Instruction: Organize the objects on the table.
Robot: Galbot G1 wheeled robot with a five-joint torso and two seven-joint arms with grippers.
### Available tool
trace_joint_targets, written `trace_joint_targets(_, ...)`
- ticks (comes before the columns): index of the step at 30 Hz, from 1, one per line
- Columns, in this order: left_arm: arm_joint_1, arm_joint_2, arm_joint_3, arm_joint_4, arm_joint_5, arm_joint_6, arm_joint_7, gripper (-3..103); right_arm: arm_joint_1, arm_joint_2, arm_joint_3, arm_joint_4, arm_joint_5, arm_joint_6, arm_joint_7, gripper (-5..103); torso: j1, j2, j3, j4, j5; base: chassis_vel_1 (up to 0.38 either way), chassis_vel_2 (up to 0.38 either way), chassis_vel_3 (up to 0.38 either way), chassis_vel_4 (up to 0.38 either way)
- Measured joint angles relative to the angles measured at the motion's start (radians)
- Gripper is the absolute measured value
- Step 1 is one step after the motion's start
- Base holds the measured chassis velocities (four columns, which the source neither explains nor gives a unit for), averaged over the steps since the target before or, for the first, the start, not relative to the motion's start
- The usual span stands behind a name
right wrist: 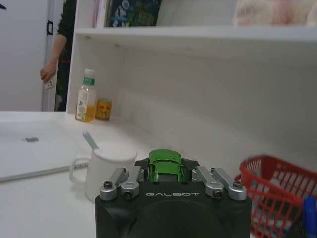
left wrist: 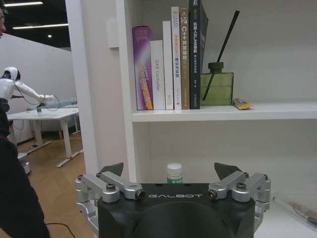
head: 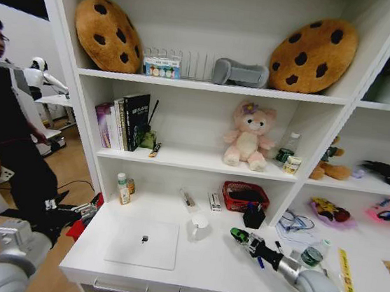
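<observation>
The green toy car (right wrist: 167,167) sat clamped between the fingers of the right gripper (head: 241,236), held just above the white desk (head: 210,264) at centre-right of the head view, clear of the surface. In the right wrist view the car filled the gap between the closed fingers, nose pointing toward the white mug (right wrist: 105,168) with a spoon in it; the red mesh basket (right wrist: 277,191) stood at the lower right of that frame. The closed silver laptop (head: 142,241) lay flat at lower centre-left of the head view, well apart from the car. Pens (head: 276,248) lay on the desk near the right forearm. The left gripper (left wrist: 173,174), jaws spread wide and empty, was raised at the lower left of the head view, facing the shelf of books (left wrist: 171,59) and a small bottle (left wrist: 174,173). The step in hand looked like carrying the car to its resting place; to do it well, the grip should stay firm on so small a body, the path should pass clear of the mug and spoon, and the release should come low over the chosen spot so the car cannot roll away.
</observation>
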Motion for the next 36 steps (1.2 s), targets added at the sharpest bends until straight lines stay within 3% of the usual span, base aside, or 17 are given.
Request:
trace_joint_targets(7, 0.000, 0.000, 0.000, 0.000, 0.000, 0.000, 0.000, 100, 0.022, -0.100, 0.054, 0.169, 0.173, -0.072, 0.039, 36, 0.000, 0.000, 0.000, -0.0001, 0.0003, 0.000, 0.000, 0.000, 0.000)
trace_joint_targets(10, 0.000, 0.000, 0.000, 0.000, 0.000, 0.000, 0.000, 100, 0.133, -0.175, 0.030, 0.204, 0.290, -0.132, 0.072, 36, 0.000, 0.000, 0.000, 0.0001, 0.0001, 0.000, 0.000, 0.000, 0.000)
trace_joint_targets(11, 0.000, 0.000, 0.000, 0.000, 0.000, 0.000, 0.000, 100, 0.133, -0.175, 0.030, 0.204, 0.290, -0.132, 0.072, 36, 0.000, 0.000, 0.000, 0.0001, 0.0001, 0.000, 0.000, 0.000, 0.000)
trace_joint_targets(14, 0.000, 0.000, 0.000, 0.000, 0.000, 0.000, 0.000, 100, 0.343, -0.254, -0.067, 0.171, 0.397, -0.195, 0.097, 36, 0.000, 0.000, 0.000, 0.0003, -0.0004, 0.000, 0.000, 0.000, 0.000)
trace_joint_targets(15, 0.000, 0.000, 0.000, 0.000, 0.000, 0.000, 0.000, 100, 0.343, -0.254, -0.067, 0.171, 0.397, -0.195, 0.097, 36, 0.000, 0.000, 0.000, 0.0003, -0.0004, 0.000, 0.000, 0.000, 0.000)
trace_joint_targets(18, 0.000, 0.000, 0.000, 0.000, 0.000, 0.000, 0.000, 100, 0.591, -0.271, -0.255, 0.089, 0.428, -0.222, 0.103, 36, 0.000, 0.000, 0.000, -0.0002, 0.0010, 0.000, 0.000, 0.000, 0.000)
trace_joint_targets(19, 0.000, 0.000, 0.000, 0.000, 0.000, 0.000, 0.000, 100, 0.673, -0.267, -0.321, 0.064, 0.436, -0.231, 0.105, 36, 0.000, 0.000, 0.000, 0.0001, 0.0002, 0.000, 0.000, 0.000, 0.000)
trace_joint_targets(22, 0.000, 0.000, 0.000, 0.000, 0.000, 0.000, 0.000, 100, 0.735, -0.257, -0.375, 0.044, 0.441, -0.240, 0.104, 36, 0.000, 0.000, 0.000, 0.0002, -0.0004, 0.000, 0.000, 0.000, 0.000)
trace_joint_targets(24, 0.000, 0.000, 0.000, 0.000, 0.000, 0.000, 0.000, 100, 0.889, -0.208, -0.528, -0.028, 0.454, -0.267, 0.105, 36, 0.000, 0.000, 0.000, 0.0000, 0.0006, 0.000, 0.000, 0.000, 0.000)
trace_joint_targets(25, 0.000, 0.000, 0.000, 0.000, 0.000, 0.000, 0.000, 100, 0.889, -0.208, -0.528, -0.028, 0.454, -0.267, 0.105, 36, 0.000, 0.000, 0.000, 0.0000, 0.0006, 0.000, 0.000, 0.000, 0.000)
trace_joint_targets(31, 0.000, 0.000, 0.000, 0.000, 0.000, 0.000, 0.000, 100, 1.196, -0.057, -0.831, -0.214, 0.490, -0.300, 0.094, 36, 0.000, 0.000, 0.000, 0.0006, -0.0001, 0.000, 0.000, 0.000, 0.000)
trace_joint_targets(36, 0.000, 0.000, 0.000, 0.000, 0.000, 0.000, 0.000, 100, 1.304, 0.033, -0.950, -0.290, 0.493, -0.304, 0.094, 36, 0.000, 0.000, 0.000, 0.0005, -0.0001, 0.000, 0.000, 0.000, 0.000)
